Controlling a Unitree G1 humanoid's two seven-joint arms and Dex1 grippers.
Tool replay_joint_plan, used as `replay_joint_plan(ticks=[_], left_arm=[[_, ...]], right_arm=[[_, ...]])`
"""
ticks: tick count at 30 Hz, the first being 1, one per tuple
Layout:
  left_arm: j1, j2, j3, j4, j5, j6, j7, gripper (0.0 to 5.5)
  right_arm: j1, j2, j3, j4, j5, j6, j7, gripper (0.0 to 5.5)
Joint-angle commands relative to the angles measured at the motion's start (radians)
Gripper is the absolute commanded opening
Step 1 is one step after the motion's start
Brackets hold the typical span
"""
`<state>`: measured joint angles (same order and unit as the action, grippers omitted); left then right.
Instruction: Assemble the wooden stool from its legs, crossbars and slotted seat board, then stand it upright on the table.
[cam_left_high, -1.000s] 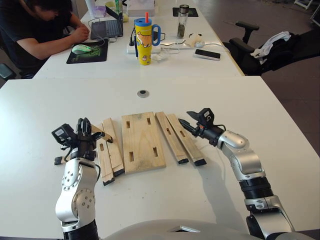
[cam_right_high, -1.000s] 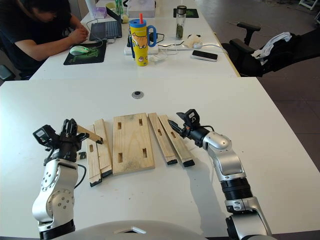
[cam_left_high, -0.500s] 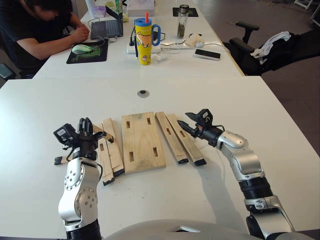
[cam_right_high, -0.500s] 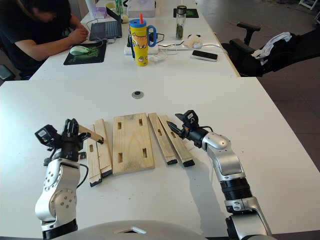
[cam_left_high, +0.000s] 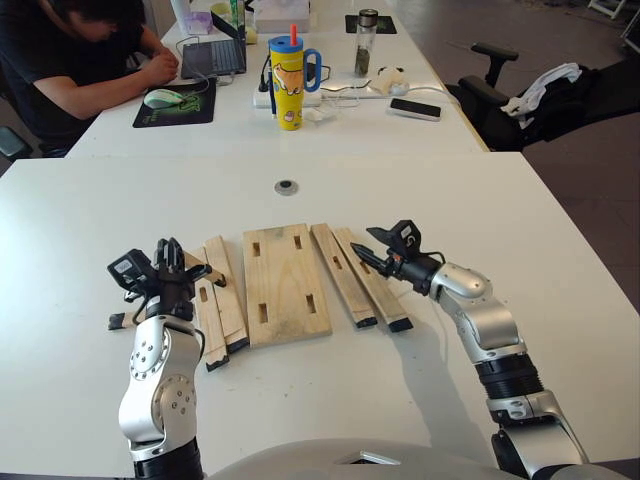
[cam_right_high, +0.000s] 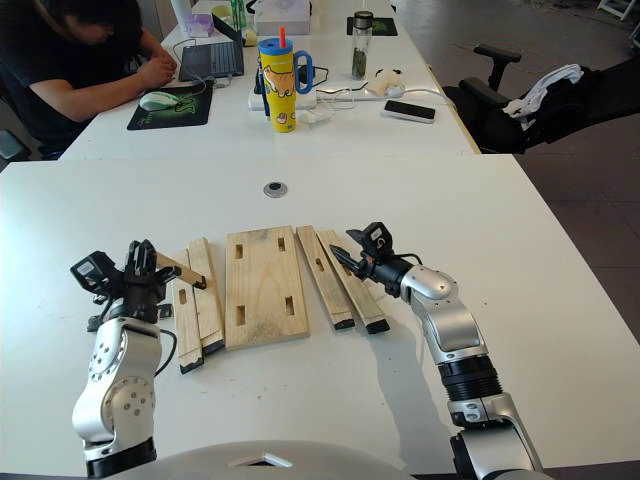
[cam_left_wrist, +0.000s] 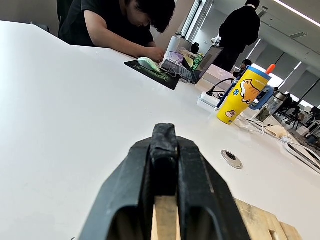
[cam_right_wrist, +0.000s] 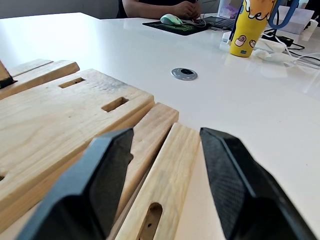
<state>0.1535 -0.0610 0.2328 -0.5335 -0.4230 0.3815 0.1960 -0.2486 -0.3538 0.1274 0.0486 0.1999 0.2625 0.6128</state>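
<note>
The slotted seat board (cam_left_high: 285, 283) lies flat mid-table. Two slotted legs (cam_left_high: 222, 300) lie side by side to its left, and two more legs (cam_left_high: 360, 277) to its right. My left gripper (cam_left_high: 168, 258) hovers at the far end of the left legs, shut on a short wooden crossbar (cam_left_high: 201, 271) that sticks out toward the seat board; the left wrist view shows the crossbar (cam_left_wrist: 165, 220) pinched between the fingers (cam_left_wrist: 192, 190). My right gripper (cam_left_high: 372, 250) is open, low over the far end of the right legs (cam_right_wrist: 165, 175), one finger (cam_right_wrist: 102, 175) on each side.
A round cable grommet (cam_left_high: 287, 187) sits in the table beyond the boards. The far desk holds a yellow tumbler (cam_left_high: 290, 80), a bottle (cam_left_high: 367, 40) and a phone (cam_left_high: 414, 108), with a person seated there. An office chair (cam_left_high: 520, 95) stands at the right.
My right gripper has crept slightly left and lower over the right legs, still open. The left gripper, with the crossbar, has barely shifted.
</note>
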Motion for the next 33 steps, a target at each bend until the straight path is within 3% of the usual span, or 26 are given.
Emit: replay_joint_plan(ticks=[1, 10, 18, 33], left_arm=[[0.002, -0.004, -0.014, 0.041, 0.038, 0.015, 0.016, 0.4], [-0.025, 0.07, -0.136, 0.026, 0.205, 0.062, 0.001, 0.4], [0.029, 0.218, -0.29, 0.088, 0.337, 0.097, -0.15, 0.4], [0.033, 0.253, -0.237, 0.158, 0.29, -0.115, -0.316, 0.4]], right_arm=[[-0.02, 0.005, 0.01, -0.003, -0.012, 0.006, 0.008, 2.48], [-0.012, 0.009, 0.025, -0.014, -0.014, 0.011, 0.01, 2.48], [0.016, 0.016, 0.026, -0.036, -0.025, 0.015, -0.008, 2.48], [0.018, 0.031, 0.032, -0.039, -0.044, 0.013, -0.019, 2.48]])
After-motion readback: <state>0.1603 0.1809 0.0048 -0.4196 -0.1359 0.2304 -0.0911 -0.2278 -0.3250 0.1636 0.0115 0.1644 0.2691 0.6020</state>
